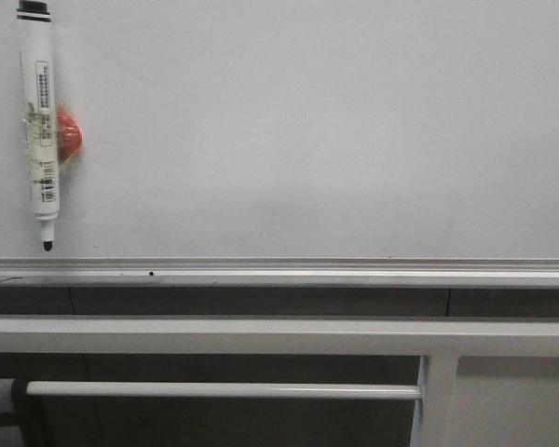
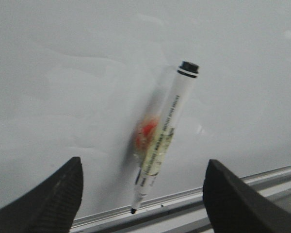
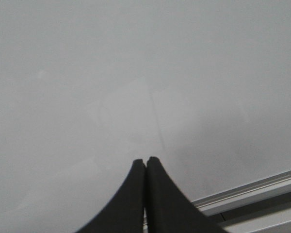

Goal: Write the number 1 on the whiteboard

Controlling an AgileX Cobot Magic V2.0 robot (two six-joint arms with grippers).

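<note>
The whiteboard fills most of the front view: a large, plain, glossy white surface, and along its lower edge runs a silver aluminium rail. No black stroke of the number 1 is visible on the board in any view; in the right wrist view only a very faint grey line shows on the whiteboard.

Below the rail are grey metal frame bars.

A white marker with a black cap hangs near the whiteboard's upper left corner, almost upright, tip down just above the rail. It is taped to a red magnet that sits against the board.

The left pincer is spread wide, facing the marker, not touching it.

The right pincer is pressed together and empty, in front of bare board.

A tiny black dot lies on the rail.
</note>
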